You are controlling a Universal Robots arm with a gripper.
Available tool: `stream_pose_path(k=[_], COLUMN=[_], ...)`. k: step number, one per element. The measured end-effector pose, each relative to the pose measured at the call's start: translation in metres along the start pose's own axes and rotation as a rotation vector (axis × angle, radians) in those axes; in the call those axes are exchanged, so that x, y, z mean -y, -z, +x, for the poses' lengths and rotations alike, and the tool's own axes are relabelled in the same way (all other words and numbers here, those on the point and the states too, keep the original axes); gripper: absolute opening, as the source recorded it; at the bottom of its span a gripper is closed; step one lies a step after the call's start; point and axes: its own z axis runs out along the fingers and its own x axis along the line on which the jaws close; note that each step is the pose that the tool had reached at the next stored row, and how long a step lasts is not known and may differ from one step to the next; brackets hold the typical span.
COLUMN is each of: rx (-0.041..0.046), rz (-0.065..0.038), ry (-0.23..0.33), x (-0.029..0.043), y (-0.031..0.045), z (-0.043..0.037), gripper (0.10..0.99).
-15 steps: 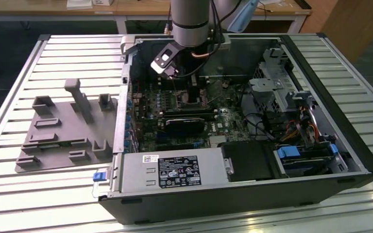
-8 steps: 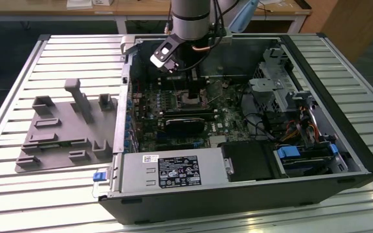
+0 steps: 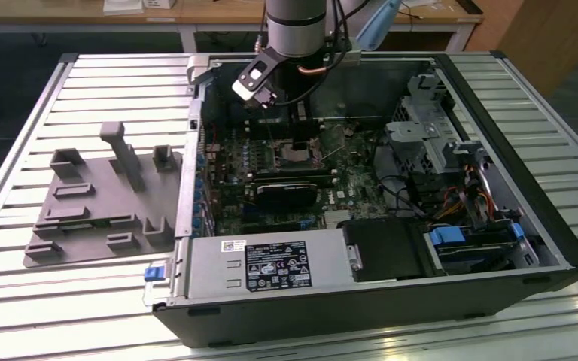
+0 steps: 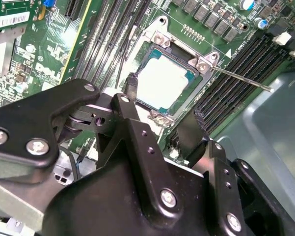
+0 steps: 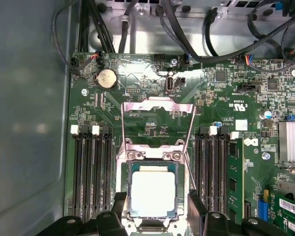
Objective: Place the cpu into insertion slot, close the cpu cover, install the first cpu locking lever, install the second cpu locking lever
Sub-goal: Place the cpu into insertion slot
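In the exterior view, the arm (image 3: 294,30) reaches down into an open computer case (image 3: 530,195) that lies on its side on a slatted metal bench (image 3: 118,83). The pincer (image 3: 291,139) hangs low over the green motherboard (image 3: 231,162). A black card (image 3: 287,194) sits on the board just beside it. A grey moulded fixture (image 3: 98,203) stands well apart from the pincer, outside the case toward the exterior view's left.

In the second wrist view, the pincer (image 4: 162,103) has its black fingers (image 4: 131,86) spread apart and grips nothing. The cpu (image 4: 162,81) lies flat in the insertion slot (image 4: 159,118), between the fingertips and just beneath them. One fingertip stands at the chip's edge; whether it touches cannot be told. A thin locking lever (image 4: 240,78) runs out from a corner of the slot, on the far side of the chip from the pincer's body.

In the first wrist view, the cpu (image 5: 153,194) sits pale side up inside the insertion slot (image 5: 122,172). The pincer (image 5: 157,201) straddles it, one of the fingers (image 5: 119,200) on each side, and the gap between them is wider than the chip. The cpu cover (image 5: 137,105) stands raised beyond the slot, away from the pincer and not over the chip. The locking lever (image 5: 189,169) runs along the slot near one finger. Memory slots (image 5: 88,177) flank the pincer on both sides, and a coin battery (image 5: 106,78) lies farther off, past the cover.
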Motion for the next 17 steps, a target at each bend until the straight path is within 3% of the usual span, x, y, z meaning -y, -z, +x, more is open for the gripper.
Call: stream_pose_path(k=[4, 5, 7, 9, 10, 13, 17], rx=[0.0005, 0.0006, 0.0007, 0.0008, 0.0009, 0.0012, 0.0015], rz=[0.0, 0.0, 0.0, 0.0, 0.0, 0.0, 0.0], ry=[0.0, 0.0, 0.0, 0.0, 0.0, 0.0, 0.0], x=[0.0, 0.0, 0.0, 0.0, 0.0, 0.0, 0.0], y=[0.0001, 0.0001, 0.0, 0.0, 0.0, 0.0, 0.0], z=[0.0, 0.0, 0.0, 0.0, 0.0, 0.0, 0.0], gripper=[0.584, 0.459, 0.459, 0.345, 0.345, 0.169, 0.102])
